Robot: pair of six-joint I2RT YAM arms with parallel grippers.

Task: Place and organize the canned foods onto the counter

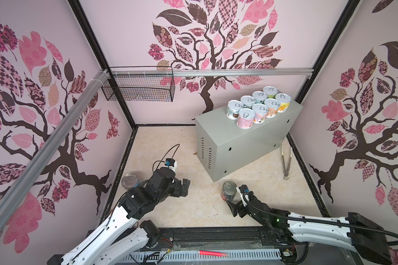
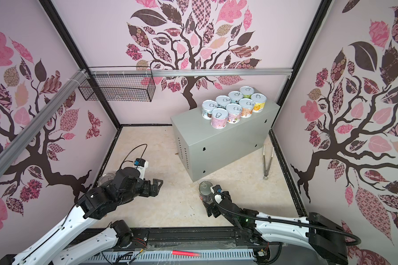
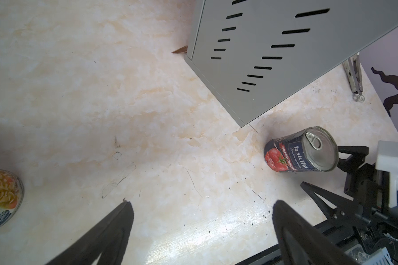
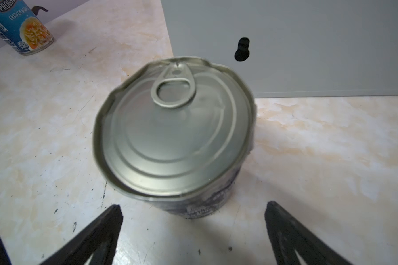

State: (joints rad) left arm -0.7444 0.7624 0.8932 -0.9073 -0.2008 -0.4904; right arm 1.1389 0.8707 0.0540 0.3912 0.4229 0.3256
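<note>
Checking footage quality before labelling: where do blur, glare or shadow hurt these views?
Right wrist view: the dark-labelled can has a smeared lid and wavy rim. Left wrist view: glare whitens the tabletop near the fingers; the blue-labelled can sits in shadow at the frame edge. Both top views: evenly lit, short cans crisp.

Robot test booth: tree-wallpaper panels (image 1: 124,34), aluminium rails (image 1: 239,73), marble-look tabletop (image 1: 200,206).

**Q:** What is hanging at the back?

**A:** A black wire-mesh basket (image 1: 143,90) is hanging from the aluminium rail (image 1: 239,73), as both top views show.

**Q:** What is lying on the marbled surface (image 1: 168,140)?

**A:** A pair of metal tongs (image 1: 286,160) is lying flat near the tree-patterned wall (image 1: 365,103) on the right, arms slightly parted. A pink pen (image 1: 213,253) is resting on the front slotted strip (image 1: 251,254).
</note>
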